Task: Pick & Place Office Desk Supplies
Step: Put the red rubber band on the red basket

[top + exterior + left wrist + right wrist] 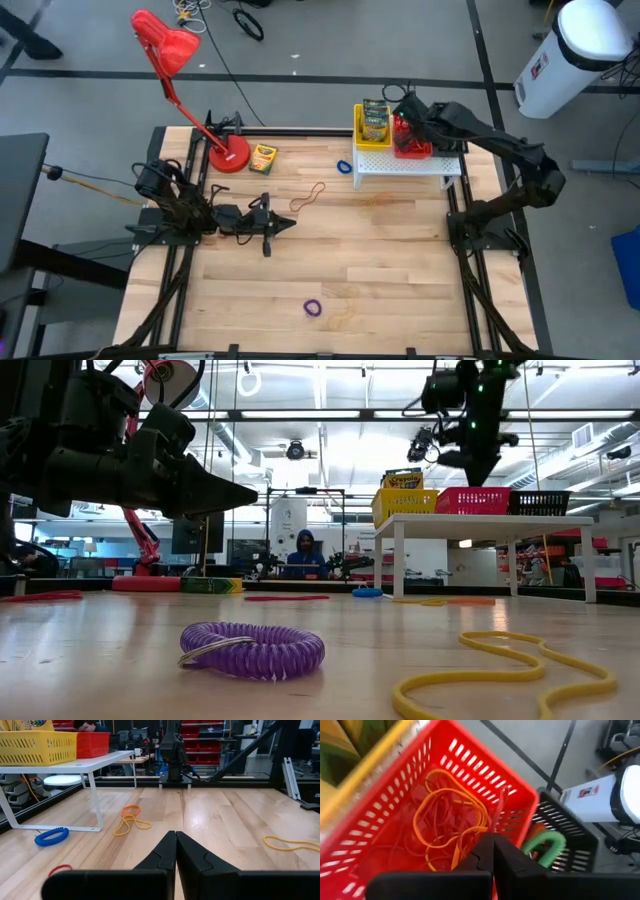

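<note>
My right tool (492,851) hangs over the red basket (380,845) on the small white shelf (405,165) at the far side of the counter (380,270), its fingers pressed together on a thin red rubber band (460,847) that trails down onto the tangle of orange bands lying in the basket. Beside it stand the yellow basket (372,135), with a crayon box (375,120) upright in it, and the black basket (560,840), which holds a green coiled loop (547,845). I judge the step in hand to be the drop: I should stay well inside the red rim, part the fingers fully, and lift straight up so the band does not cling to a pad or catch on the mesh and come out with me. My left tool (175,851) waits low over the left-middle of the counter, pressed together and holding nothing. Much is not yet sorted: a second crayon box (262,157) by the red lamp (175,50), an orange loop (308,195), a blue coil (345,166) near the shelf leg, a purple coil (313,308) at the near edge and a yellow band (500,670). The flat bands will want a low, square pinch.
</note>
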Robot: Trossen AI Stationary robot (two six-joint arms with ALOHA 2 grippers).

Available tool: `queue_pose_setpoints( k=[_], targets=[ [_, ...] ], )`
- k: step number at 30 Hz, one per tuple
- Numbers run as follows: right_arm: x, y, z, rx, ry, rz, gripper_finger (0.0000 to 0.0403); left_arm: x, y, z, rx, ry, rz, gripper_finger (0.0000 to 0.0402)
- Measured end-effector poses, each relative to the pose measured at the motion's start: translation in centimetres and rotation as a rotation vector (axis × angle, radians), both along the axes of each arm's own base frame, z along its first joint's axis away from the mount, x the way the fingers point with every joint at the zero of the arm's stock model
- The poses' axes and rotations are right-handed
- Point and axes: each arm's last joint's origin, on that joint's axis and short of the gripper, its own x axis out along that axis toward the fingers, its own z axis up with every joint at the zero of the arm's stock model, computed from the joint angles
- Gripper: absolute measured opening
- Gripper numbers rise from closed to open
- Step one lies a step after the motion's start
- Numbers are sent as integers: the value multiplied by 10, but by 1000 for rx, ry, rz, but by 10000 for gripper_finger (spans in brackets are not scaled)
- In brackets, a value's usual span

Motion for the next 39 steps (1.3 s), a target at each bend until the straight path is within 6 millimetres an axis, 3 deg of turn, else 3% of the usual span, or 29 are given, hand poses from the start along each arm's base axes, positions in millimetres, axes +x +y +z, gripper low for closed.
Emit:
queue_pose_setpoints(
  k=[4,9,17,22,26,34,39],
  targets=[
    [1,-4,-16,39,-28,22,13,0,0,0,-1,0,0,12],
    [9,-1,-17,36,-82,61,52,0,0,0,-1,0,-2,12],
    [18,9,10,-11,-150,87,136,0,0,0,-12,0,-2,12],
    [10,33,23,-37,-135,127,166,0,0,-2,-25,13,-4,12],
    [1,64,27,-52,-173,210,146,0,-1,-4,-31,34,-41,12],
    [-2,136,14,-108,-454,522,11,2,-2,1,-120,-20,-79,12],
    [5,167,-12,-112,-599,676,22,5,-5,3,-160,-20,-206,14]
  ],
)
